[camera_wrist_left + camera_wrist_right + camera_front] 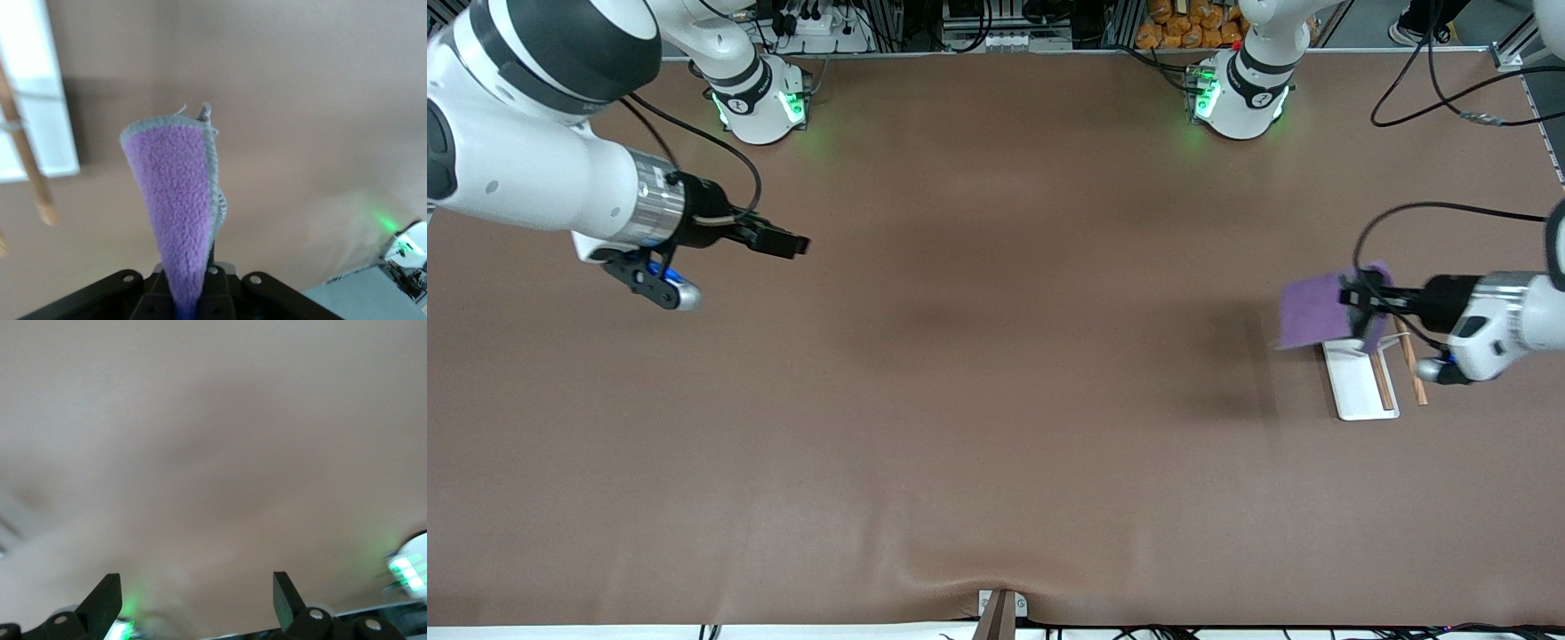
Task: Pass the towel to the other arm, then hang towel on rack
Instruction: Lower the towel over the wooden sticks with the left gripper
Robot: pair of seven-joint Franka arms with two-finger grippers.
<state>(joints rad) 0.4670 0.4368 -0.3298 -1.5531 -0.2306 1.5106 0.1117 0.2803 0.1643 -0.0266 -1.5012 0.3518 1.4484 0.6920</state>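
While the left gripper (1356, 298) pinches the towel (1316, 311) over the rack (1360, 382), hanging remains (handover looks done). Right gripper (783, 240) moves, fingers (103, 600) wide, empty.

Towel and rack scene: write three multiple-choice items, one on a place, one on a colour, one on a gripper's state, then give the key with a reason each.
1. Where is the towel?
A. Held in the air by the left gripper over the rack
B. Flat on the table at the right arm's end
C. Draped over both rods

2. What colour is the towel's upper face?
A. Green
B. Purple
C. White

3. How does the right gripper stand?
A. Shut on the towel
B. Shut on a rod
C. Open, holding nothing

Key:
1 A, the front view shows the cloth pinched by the left gripper above the rack's white base.
2 B, the left wrist view shows purple fleece with a grey edge.
3 C, the right wrist view shows its fingers wide apart over bare table.
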